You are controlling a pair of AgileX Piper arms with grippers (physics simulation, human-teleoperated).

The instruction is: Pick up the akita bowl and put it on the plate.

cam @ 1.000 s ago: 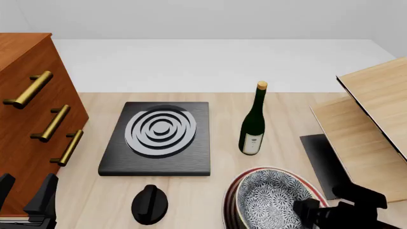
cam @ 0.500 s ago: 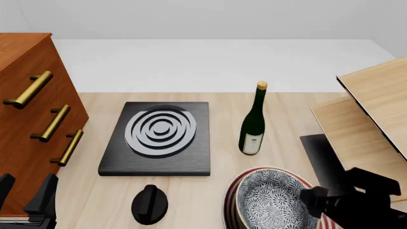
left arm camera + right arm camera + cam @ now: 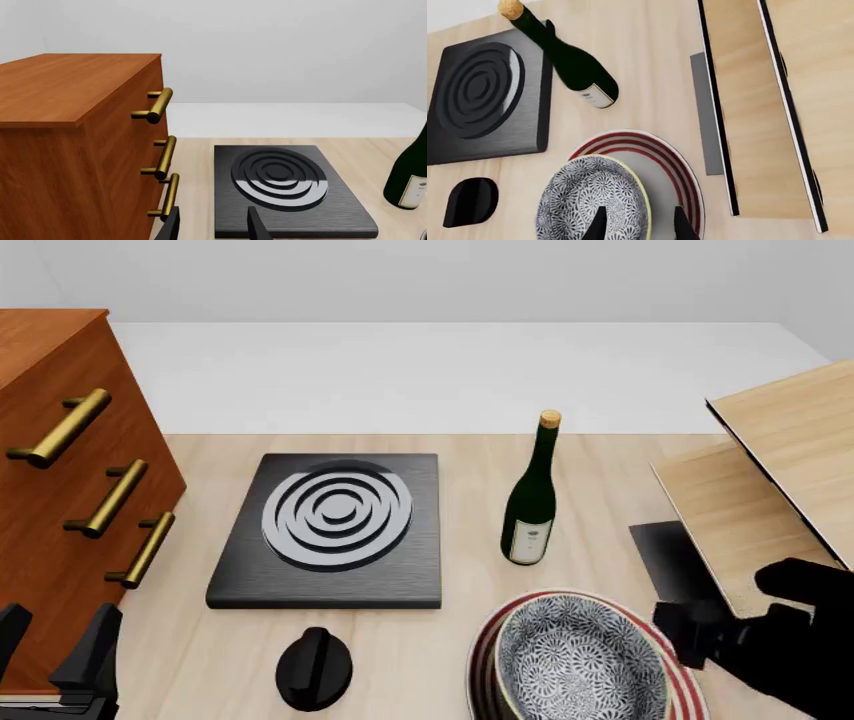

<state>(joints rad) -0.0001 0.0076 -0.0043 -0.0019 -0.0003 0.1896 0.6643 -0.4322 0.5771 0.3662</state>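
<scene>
The akita bowl (image 3: 577, 660), navy-and-white patterned, rests upright on the plate (image 3: 690, 695), whose red rings show around it at the table's near right. In the right wrist view the bowl (image 3: 592, 200) covers part of the plate (image 3: 675, 167). My right gripper (image 3: 683, 632) hovers just right of the bowl, open and holding nothing; its fingers (image 3: 599, 224) frame the bowl's rim from above, midpoint (image 3: 639, 227). My left gripper (image 3: 54, 642) stays open and empty at the near left beside the cabinet, and shows in its own view (image 3: 213, 229).
A black stove (image 3: 334, 525) with spiral rings lies mid-table, a black knob (image 3: 314, 668) in front of it. A wine bottle (image 3: 531, 502) stands behind the plate. A wooden drawer cabinet (image 3: 60, 480) is at the left, wooden shelf boards (image 3: 774, 490) and a grey mat (image 3: 671, 570) at the right.
My right gripper has lifted and pulled back to the right, off the bowl's rim. The bowl stays on the plate. The left arm has not moved.
</scene>
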